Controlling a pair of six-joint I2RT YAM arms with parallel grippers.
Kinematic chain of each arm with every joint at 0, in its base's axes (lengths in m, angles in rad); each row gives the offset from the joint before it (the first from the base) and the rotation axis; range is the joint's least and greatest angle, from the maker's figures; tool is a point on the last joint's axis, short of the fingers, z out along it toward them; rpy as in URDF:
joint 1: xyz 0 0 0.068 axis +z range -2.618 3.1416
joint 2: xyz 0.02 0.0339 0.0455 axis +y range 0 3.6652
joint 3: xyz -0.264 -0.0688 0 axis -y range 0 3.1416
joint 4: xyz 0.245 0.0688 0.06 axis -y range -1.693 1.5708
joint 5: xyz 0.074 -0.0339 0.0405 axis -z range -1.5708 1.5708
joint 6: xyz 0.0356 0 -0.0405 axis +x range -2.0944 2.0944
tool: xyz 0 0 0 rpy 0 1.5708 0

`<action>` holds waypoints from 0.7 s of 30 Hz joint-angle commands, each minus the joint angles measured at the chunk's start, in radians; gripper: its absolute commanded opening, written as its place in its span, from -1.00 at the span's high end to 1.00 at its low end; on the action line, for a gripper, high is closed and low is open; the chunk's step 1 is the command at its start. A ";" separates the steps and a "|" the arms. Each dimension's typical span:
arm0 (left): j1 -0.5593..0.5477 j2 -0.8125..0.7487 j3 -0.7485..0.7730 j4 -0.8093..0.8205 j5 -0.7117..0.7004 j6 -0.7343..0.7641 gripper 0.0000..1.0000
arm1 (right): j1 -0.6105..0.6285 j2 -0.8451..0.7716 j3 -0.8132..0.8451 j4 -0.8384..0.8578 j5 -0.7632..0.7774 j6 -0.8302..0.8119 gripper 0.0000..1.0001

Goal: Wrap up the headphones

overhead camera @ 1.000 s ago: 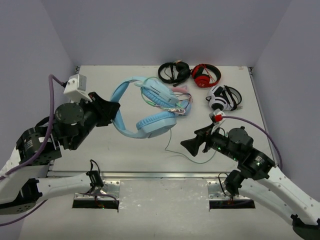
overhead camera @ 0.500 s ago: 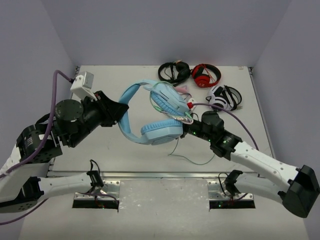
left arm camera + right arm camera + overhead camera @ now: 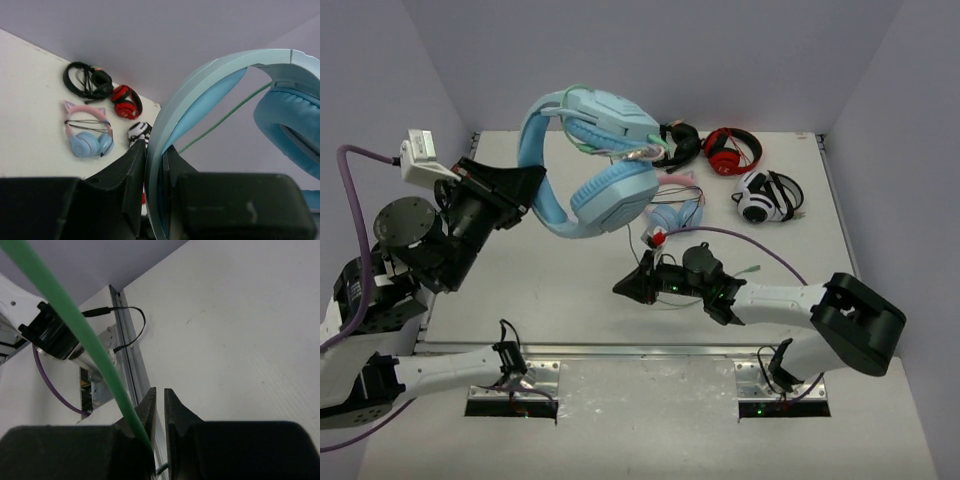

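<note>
Since a second ago the left gripper point(image 3: 155, 151) has swung upward and carried the headphones point(image 3: 605, 185) higher above the table point(image 3: 550, 295). They now hang in the air at the upper centre of the overhead view. Its fingers are clamped across the wide blue headband point(image 3: 200, 82).

The right gripper point(image 3: 159, 391) has meanwhile crossed to the lower centre, low over the table. Its fingers have drawn almost together, leaving only a slit. The pale green cable point(image 3: 75, 322) runs straight and taut down to the edge of one finger; whether it is actually nipped I cannot tell.

The step in hand looks like taking up the cable to wind it. To do it well, make sure of the pinch first and keep a light tension so the turns lie snug. Lead the cable round the headband while the left arm holds steady, steering clear of the cat-ear headphones point(image 3: 87, 135) just above the right gripper in the overhead view.
</note>
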 commanded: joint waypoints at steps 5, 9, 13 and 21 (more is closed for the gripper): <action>0.009 0.303 0.288 -0.071 -0.375 0.001 0.99 | 0.194 0.017 -0.051 0.118 0.239 -0.040 0.97; 0.358 0.399 0.281 -0.117 -0.165 0.029 0.99 | 0.372 -0.131 -0.041 -0.132 0.506 -0.144 0.97; 0.444 0.462 0.159 -0.070 -0.218 0.072 0.99 | 0.504 -0.194 0.134 -0.423 0.676 -0.256 0.97; 0.413 0.458 -0.193 -0.041 -0.348 -0.029 0.99 | 0.520 -0.285 0.393 -0.854 0.669 -0.377 0.97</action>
